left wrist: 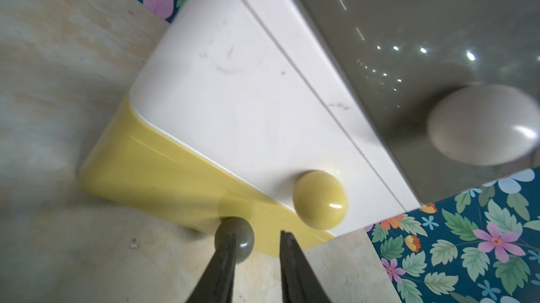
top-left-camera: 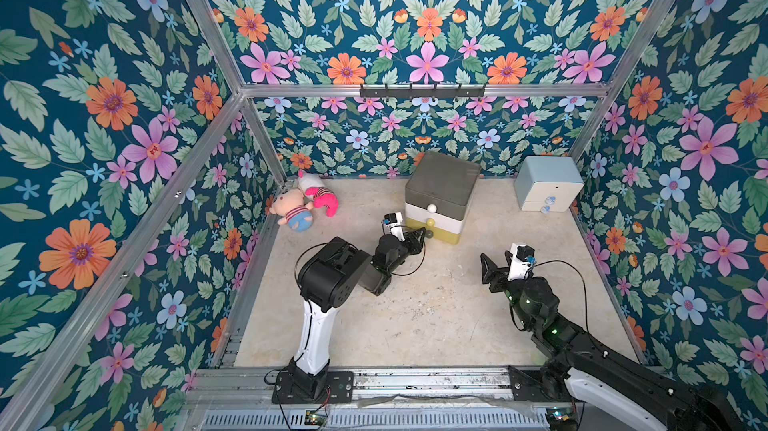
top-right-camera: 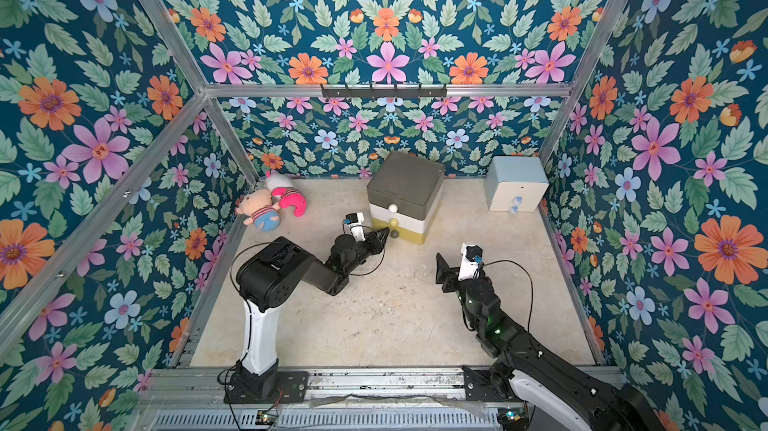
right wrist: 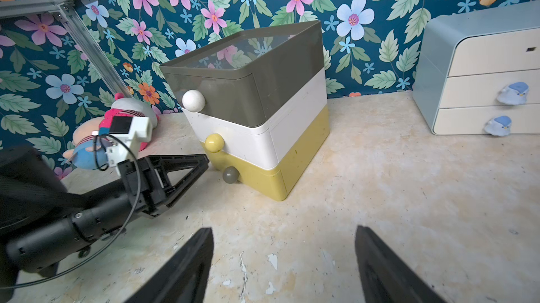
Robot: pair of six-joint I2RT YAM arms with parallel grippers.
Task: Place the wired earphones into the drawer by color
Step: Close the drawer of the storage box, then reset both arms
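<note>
The drawer [top-left-camera: 440, 183], shut and probably light, slick plastic, is best pulled by its bottom grey knob [left wrist: 245, 240], just beside which the left gripper [left wrist: 257, 234] sits empty, fingers [left wrist: 225, 260] narrowly parted; the right gripper [right wrist: 284, 230] gapes empty; earphones unseen.

Bright, even overhead light, soft shadows.
Both top views are crisp, with wide-angle stretch toward the edges. In the left wrist view the white knob [left wrist: 482, 124] is blurred, pinpoint glare dots the grey front of the drawer [left wrist: 394, 53], and the left pincer [left wrist: 257, 235] is out of focus. Faint shadows lie on the desk [top-left-camera: 436, 316].
</note>
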